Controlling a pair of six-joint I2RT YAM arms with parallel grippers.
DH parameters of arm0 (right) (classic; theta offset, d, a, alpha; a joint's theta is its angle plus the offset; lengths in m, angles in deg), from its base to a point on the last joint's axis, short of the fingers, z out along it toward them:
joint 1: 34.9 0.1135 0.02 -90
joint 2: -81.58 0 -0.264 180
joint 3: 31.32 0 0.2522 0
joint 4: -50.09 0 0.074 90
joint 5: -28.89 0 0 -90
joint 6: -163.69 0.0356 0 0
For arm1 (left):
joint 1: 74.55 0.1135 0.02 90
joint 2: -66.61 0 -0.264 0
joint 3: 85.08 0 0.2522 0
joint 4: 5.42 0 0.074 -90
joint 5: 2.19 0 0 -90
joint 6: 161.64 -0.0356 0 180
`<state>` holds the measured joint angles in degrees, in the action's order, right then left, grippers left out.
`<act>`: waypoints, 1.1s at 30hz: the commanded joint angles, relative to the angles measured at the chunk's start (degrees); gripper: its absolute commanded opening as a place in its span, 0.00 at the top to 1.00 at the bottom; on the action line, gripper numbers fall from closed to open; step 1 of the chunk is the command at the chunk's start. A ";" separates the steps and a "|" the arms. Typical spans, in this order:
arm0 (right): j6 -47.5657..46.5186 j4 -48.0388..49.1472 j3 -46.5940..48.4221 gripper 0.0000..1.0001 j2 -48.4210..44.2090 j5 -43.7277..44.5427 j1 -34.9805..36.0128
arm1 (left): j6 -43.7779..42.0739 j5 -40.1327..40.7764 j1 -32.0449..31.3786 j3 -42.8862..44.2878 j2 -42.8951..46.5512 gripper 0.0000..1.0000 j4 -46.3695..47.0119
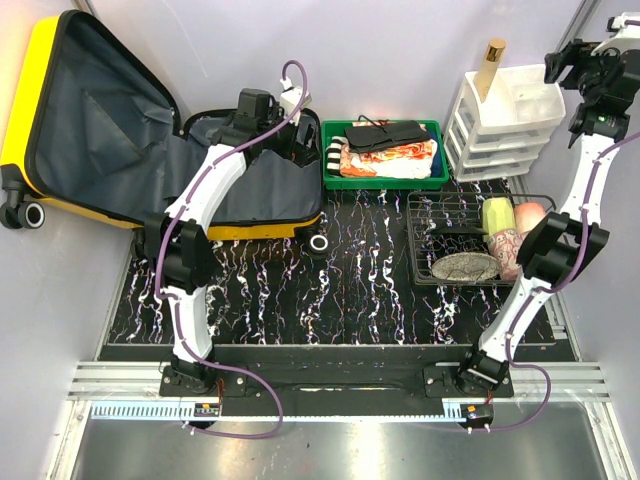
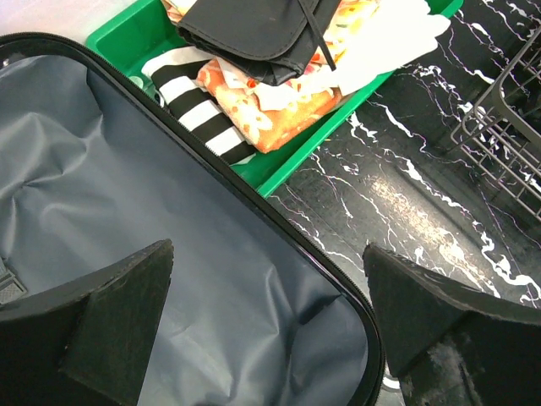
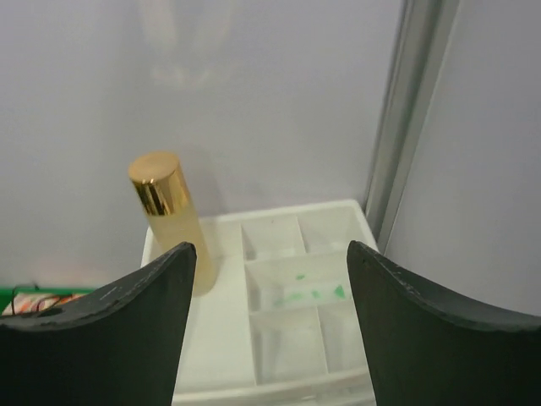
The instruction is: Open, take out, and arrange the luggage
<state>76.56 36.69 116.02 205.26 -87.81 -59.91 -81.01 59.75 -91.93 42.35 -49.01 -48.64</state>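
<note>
- Luggage: open, on the back-left part of the black marbled tabletop. Yellow lid stands up at the far left. The other half lies flat, grey lining up. Nothing seen inside the flat half. One wheel shows at its front right corner.
- L pincer: hangs over the right edge of the luggage's flat half. Wrist cam: jaws spread wide, nothing between them, lining and rim below.
- Green tray: just right of the luggage, rims close; can't tell if touching. Wrist cam shows its near wall. Holds folded items: a b/w striped piece, an orange print cloth and a black pouch on top.
- Wire basket: further right of the luggage, in front of the tray, w/ a few items in it.
- White drawer unit: well right of the luggage, beyond the tray. Gold-capped bottle stands in its top compartment.
- R pincer: raised, furthest from the luggage, above the drawer unit. Wrist cam: jaws apart, gripping nothing. Bottle sits past the left-hand finger; contact not seen.
</note>
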 commanded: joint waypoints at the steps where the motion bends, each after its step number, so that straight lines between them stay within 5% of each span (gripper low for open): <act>1: -8.14 -15.99 3.96 0.21 -0.02 -5.82 1.64 | 0.58 -0.60 0.42 -0.73 4.08 0.01 3.70; 11: -14.39 -27.95 9.68 0.36 5.34 -3.19 1.72 | 1.19 -1.13 0.51 -2.75 5.75 0.01 4.31; 29: -16.85 -24.80 11.09 0.41 13.25 -0.73 3.83 | 1.80 -1.83 1.04 -5.83 7.94 0.01 4.84; 33: -17.73 -24.18 11.27 0.50 13.96 0.42 4.54 | 1.72 -1.92 1.13 -6.09 8.56 0.01 4.84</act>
<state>60.47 9.61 124.52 218.88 -89.06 -56.50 -79.72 59.03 -91.19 36.14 -45.20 -46.49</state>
